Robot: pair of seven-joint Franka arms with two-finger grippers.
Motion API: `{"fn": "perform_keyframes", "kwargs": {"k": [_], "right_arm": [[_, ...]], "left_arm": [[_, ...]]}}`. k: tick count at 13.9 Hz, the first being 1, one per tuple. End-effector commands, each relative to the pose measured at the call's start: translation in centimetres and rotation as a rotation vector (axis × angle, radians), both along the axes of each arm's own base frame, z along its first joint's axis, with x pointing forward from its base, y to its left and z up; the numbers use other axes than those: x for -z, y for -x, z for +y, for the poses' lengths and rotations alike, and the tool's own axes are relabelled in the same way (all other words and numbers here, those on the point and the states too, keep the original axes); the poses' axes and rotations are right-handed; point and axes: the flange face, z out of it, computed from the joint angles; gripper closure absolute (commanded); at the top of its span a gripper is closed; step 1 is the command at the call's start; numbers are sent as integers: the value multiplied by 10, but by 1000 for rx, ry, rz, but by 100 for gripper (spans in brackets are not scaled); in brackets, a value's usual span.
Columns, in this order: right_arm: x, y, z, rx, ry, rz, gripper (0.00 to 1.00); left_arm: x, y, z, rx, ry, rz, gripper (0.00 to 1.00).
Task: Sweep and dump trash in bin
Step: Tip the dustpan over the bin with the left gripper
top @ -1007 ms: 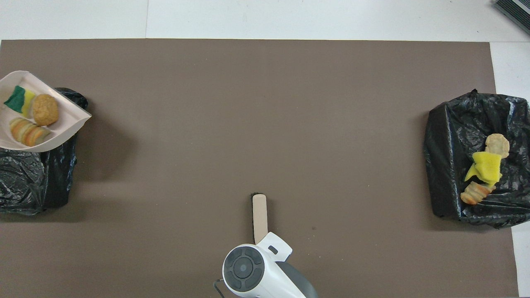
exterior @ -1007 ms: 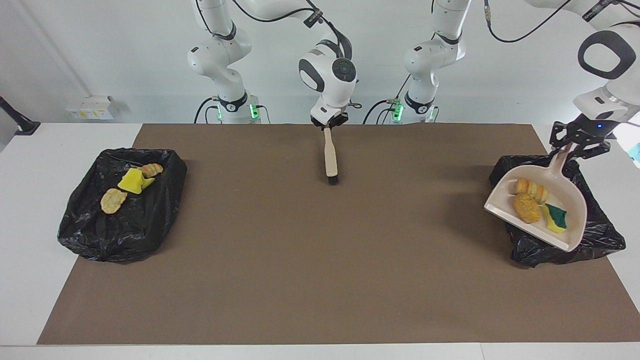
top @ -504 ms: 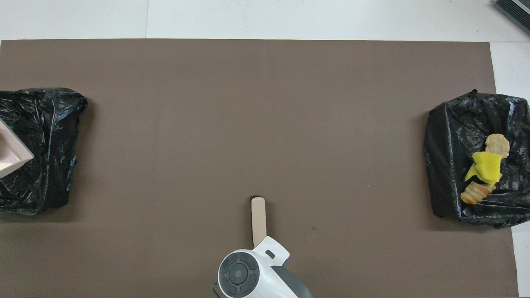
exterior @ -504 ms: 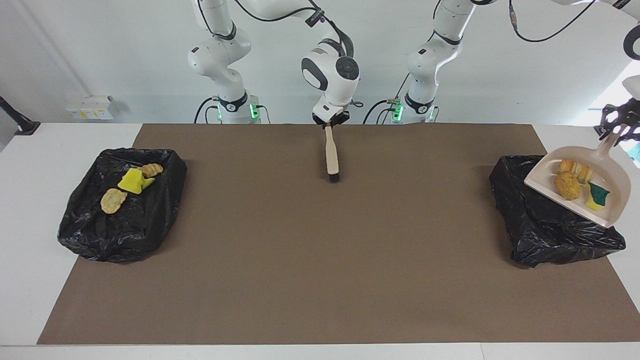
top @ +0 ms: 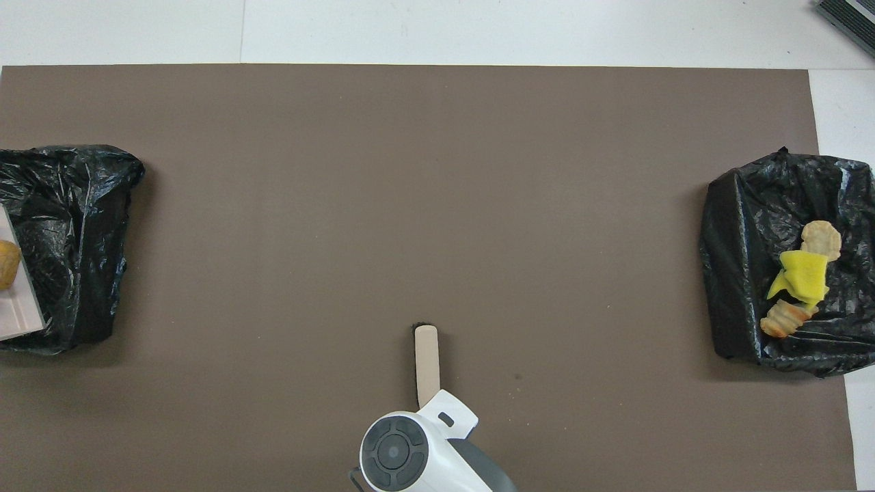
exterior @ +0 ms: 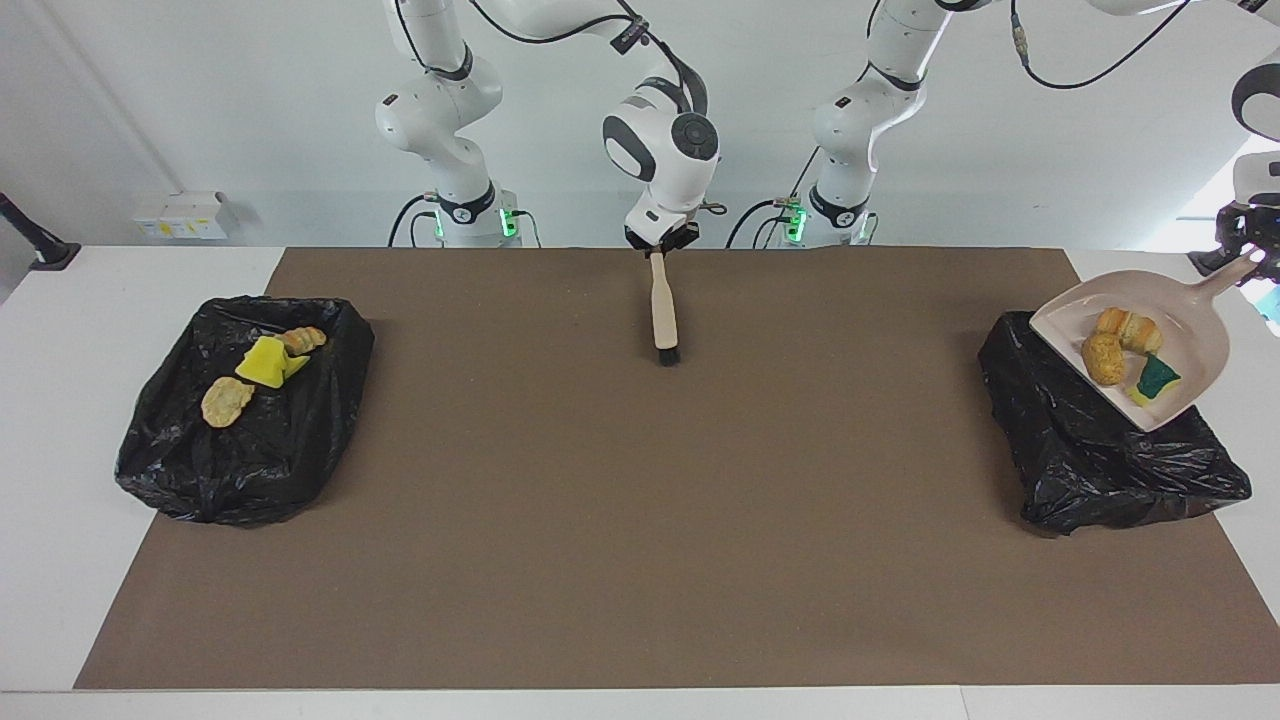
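Left gripper (exterior: 1243, 258) clenched on dustpan (exterior: 1190, 330) handle, pan tilted over bin bag (exterior: 1080, 450) at left arm's end; three scraps (exterior: 1103, 357) in the pan. Right gripper (exterior: 659, 250) grips brush (exterior: 662, 310), bristles on mat (exterior: 640, 520). Three more scraps (exterior: 262, 362) lie in the second bag (exterior: 180, 460)

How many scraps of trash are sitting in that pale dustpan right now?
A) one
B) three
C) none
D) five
B: the facing view shows the dustpan, held up by the left gripper over the black bag at the left arm's end of the table, carrying an orange-brown chunk, a striped piece and a green-and-yellow sponge.
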Motion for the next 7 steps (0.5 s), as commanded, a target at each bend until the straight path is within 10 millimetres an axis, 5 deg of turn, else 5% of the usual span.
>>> {"fn": "perform_keyframes", "kwargs": {"k": [1,4,7], "right_arm": [[1,-6,3,8,0,-20,81],[1,-5,3,6,-1,-20,76],[0,-5,4,6,-2,-21,68]], "left_arm": [[-11,-11,-1,117,-92,32,100],[-12,-34,-37,222,-168,75,100],[-16,-37,-38,255,-240,111,100]]}}
